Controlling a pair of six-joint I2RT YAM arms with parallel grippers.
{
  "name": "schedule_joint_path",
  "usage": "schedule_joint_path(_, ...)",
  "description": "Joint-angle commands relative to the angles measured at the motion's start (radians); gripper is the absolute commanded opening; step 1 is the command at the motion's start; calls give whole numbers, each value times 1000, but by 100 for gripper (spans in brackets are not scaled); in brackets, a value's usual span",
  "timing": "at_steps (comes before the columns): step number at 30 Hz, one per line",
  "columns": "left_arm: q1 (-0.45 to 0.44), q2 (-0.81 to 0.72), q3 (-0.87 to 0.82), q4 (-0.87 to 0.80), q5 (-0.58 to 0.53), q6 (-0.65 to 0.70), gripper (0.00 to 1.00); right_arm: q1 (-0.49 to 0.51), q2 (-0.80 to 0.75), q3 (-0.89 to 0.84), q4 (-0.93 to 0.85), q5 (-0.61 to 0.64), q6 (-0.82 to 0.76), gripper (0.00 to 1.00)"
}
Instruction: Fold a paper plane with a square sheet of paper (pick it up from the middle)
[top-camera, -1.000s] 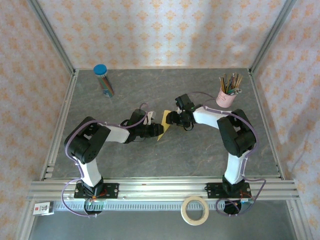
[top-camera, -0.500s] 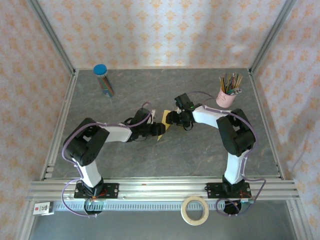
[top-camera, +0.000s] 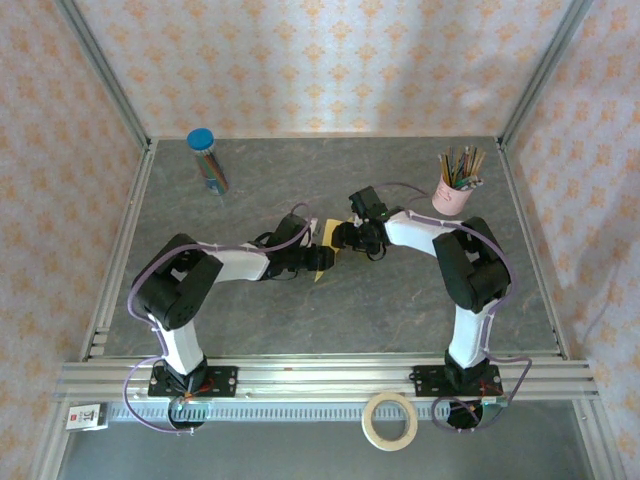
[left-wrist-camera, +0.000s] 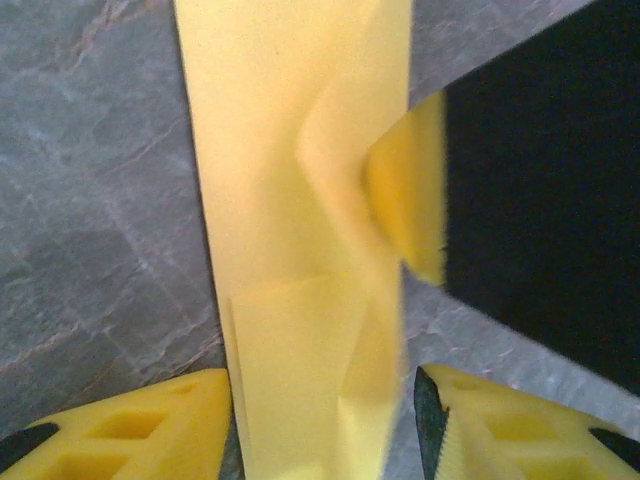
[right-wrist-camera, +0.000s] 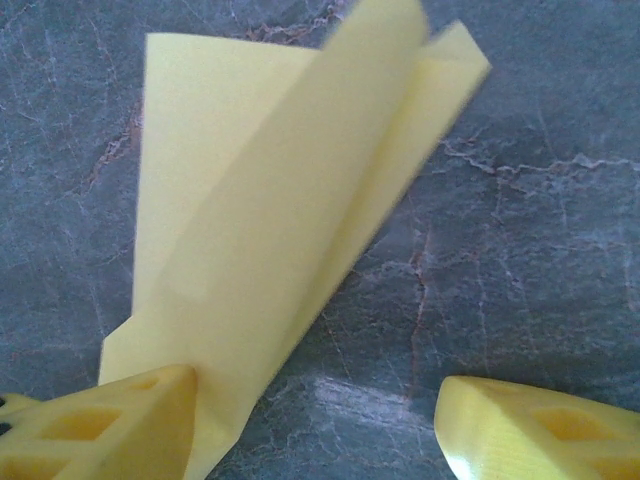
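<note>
Left gripper (top-camera: 321, 262) has slid further in toward table centre and its jaws have widened. They now straddle folded yellow sheet (left-wrist-camera: 300, 150) loosely, small gap on one side.

Right gripper (top-camera: 341, 238) unchanged: jaws wide, one finger (right-wrist-camera: 100, 425) against sheet edge.

Sheet lies mid-table between both grippers, one flap standing up.

Judgement: crease pinch released, more folds remain.

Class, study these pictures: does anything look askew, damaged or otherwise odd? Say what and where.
The folded yellow paper in the middle of the grey table is not lying flat. In the right wrist view one flap stands up off the surface, and the left wrist view shows a buckled bulge near its right edge.
</note>
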Motion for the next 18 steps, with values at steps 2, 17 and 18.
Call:
schedule_joint_path(2, -5, 36, 20, -42, -24, 22, 51, 8, 165, -39, 117, 47, -10, 67)
schedule_joint_path(17, -6, 52, 12, -41, -17, 16, 34, 8, 149, -20, 104, 24, -9, 67)
schedule_joint_path(18, -4, 52, 12, -41, -17, 15, 34, 8, 142, -18, 104, 21, -11, 67)
